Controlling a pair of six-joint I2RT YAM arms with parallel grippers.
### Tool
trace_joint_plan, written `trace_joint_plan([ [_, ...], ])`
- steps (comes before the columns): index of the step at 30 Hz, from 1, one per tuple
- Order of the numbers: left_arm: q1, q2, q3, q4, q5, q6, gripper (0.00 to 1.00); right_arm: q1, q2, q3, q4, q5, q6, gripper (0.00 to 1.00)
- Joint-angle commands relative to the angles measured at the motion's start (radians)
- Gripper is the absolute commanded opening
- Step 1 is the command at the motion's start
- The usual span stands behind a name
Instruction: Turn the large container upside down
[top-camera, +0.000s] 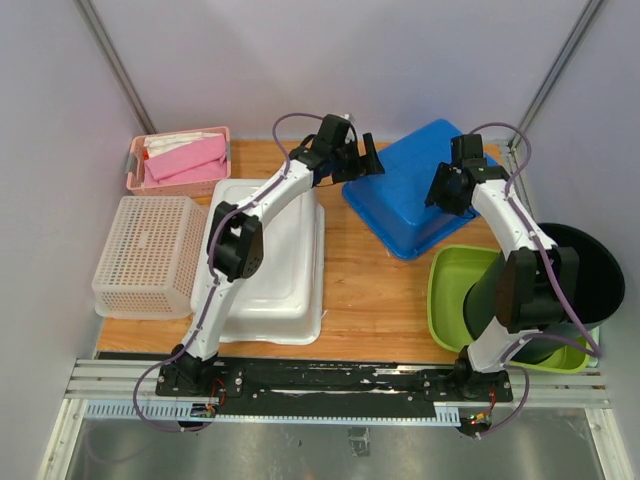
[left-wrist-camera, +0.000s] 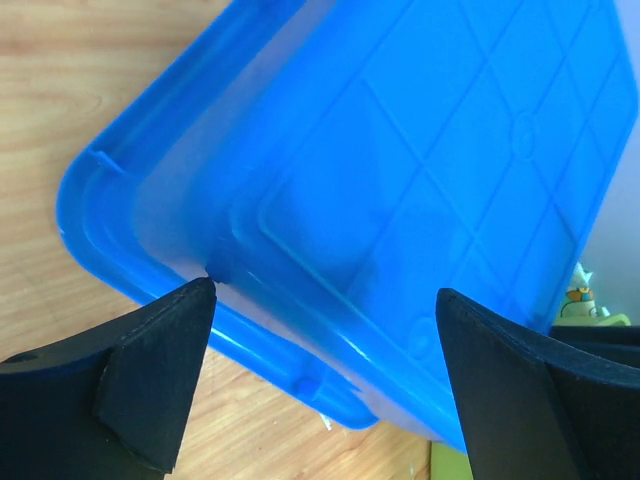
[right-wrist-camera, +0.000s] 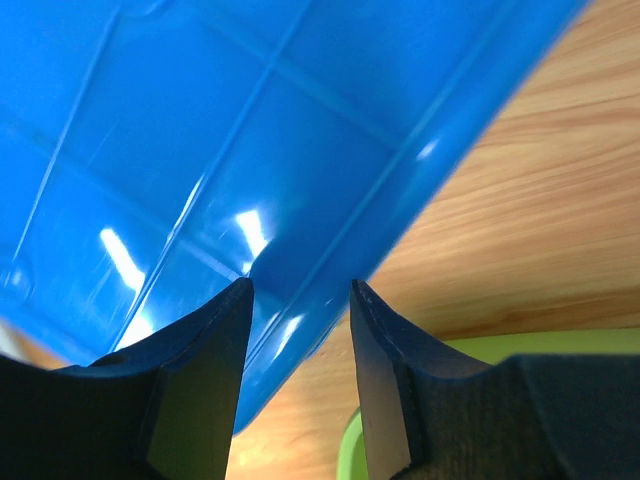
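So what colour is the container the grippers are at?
The container is blue, clearest in the top external view.

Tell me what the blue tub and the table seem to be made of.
Tub: probably moulded plastic with a glossy finish. It shows bright light glints and a raised rib grid on its base.
Table: looks like wood, or perhaps a wood-look laminate, with a satin finish. Streaky grain lines run through the tan surface.
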Motion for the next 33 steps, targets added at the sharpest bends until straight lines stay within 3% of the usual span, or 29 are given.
trace_joint_plan([
  [1, -0.01, -0.032, 0.091, -0.029, -0.033, 0.071, 0.96, 0.034, -0.021, -0.067, 0.063, -0.222, 0.12, 0.5],
  [6, -0.009, -0.17, 0.047, -0.042, -0.093, 0.149, 0.98, 0.065, -0.032, -0.186, 0.348, -0.352, 0.285, 0.51],
  [9, -0.009, -0.241, 0.012, -0.061, -0.114, 0.186, 0.98, 0.103, 0.022, -0.176, 0.484, -0.391, 0.34, 0.51],
  [14, -0.003, -0.338, -0.068, -0.083, -0.145, 0.216, 0.99, 0.202, 0.169, 0.02, 0.468, -0.486, 0.321, 0.51],
  [18, 0.023, -0.381, -0.119, -0.087, -0.124, 0.21, 0.99, 0.211, 0.163, 0.089, 0.408, -0.502, 0.249, 0.52],
  [21, 0.035, -0.397, -0.152, -0.102, -0.137, 0.255, 0.99, 0.178, 0.078, 0.08, 0.369, -0.435, 0.14, 0.53],
  [25, 0.072, -0.371, -0.177, -0.144, -0.181, 0.284, 0.99, 0.122, 0.005, 0.072, 0.279, -0.206, 0.032, 0.57],
  [30, 0.15, -0.315, -0.183, -0.168, -0.228, 0.289, 0.99, 0.05, 0.018, 0.172, 0.101, 0.087, 0.001, 0.66],
  [33, 0.16, -0.274, -0.16, -0.163, -0.269, 0.328, 0.99, 0.02, 0.045, 0.233, 0.07, 0.148, -0.118, 0.71],
])
